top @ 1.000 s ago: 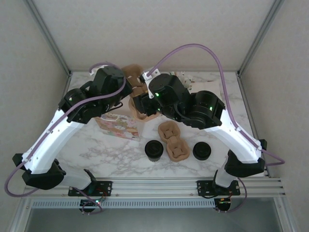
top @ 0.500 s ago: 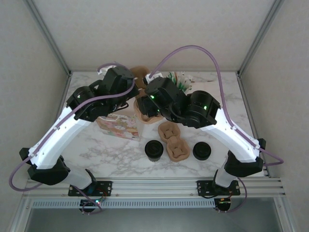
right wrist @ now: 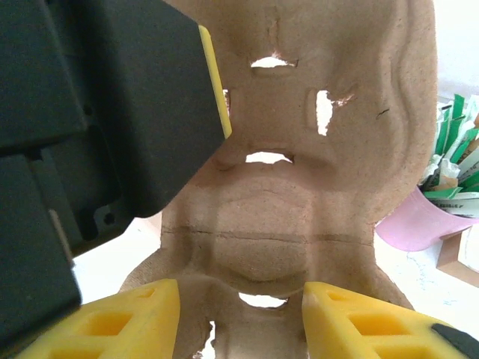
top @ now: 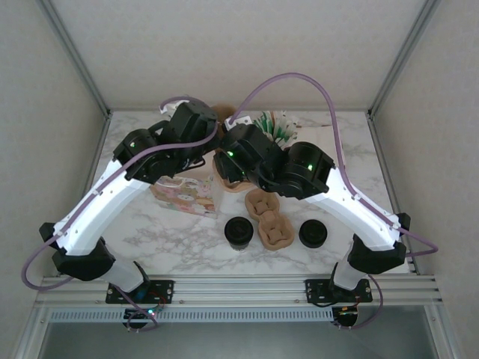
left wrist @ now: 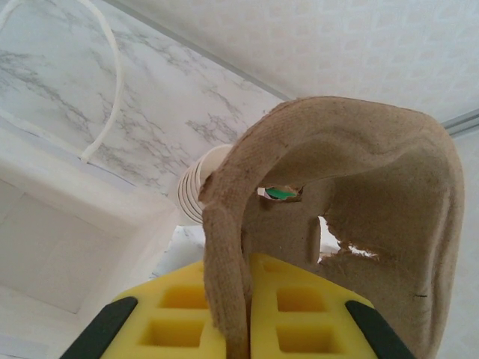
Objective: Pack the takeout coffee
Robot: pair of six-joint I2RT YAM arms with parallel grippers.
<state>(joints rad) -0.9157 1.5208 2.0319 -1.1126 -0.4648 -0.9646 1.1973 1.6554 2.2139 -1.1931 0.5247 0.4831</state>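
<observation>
Marble tabletop [top: 172, 232] inside a pale-walled booth carries the scene. The step in hand looks to be readying a pulp carrier [left wrist: 359, 194], not yet loading it. The left gripper [left wrist: 243, 321] is clenched on the carrier's edge and holds it aloft toward 12 o'clock of the table. The right gripper [right wrist: 239, 325] has its pads spread to either side of the carrier's lower part; I cannot tell whether they press it. The takeout coffee [top: 239, 232] stands apart from both grippers near the 6 o'clock edge, just at 9 o'clock of a second carrier [top: 269, 221] that lies flat. A squat black stack of lids [top: 313, 234] sits at that carrier's 3 o'clock. The cup is upright, lid facing up, long axis vertical. Next, I judge, the held carrier needs setting flat with its wells up. One gripper must then come down toward 6 o'clock, take the cup by its side wall, and keep it upright into a well.
</observation>
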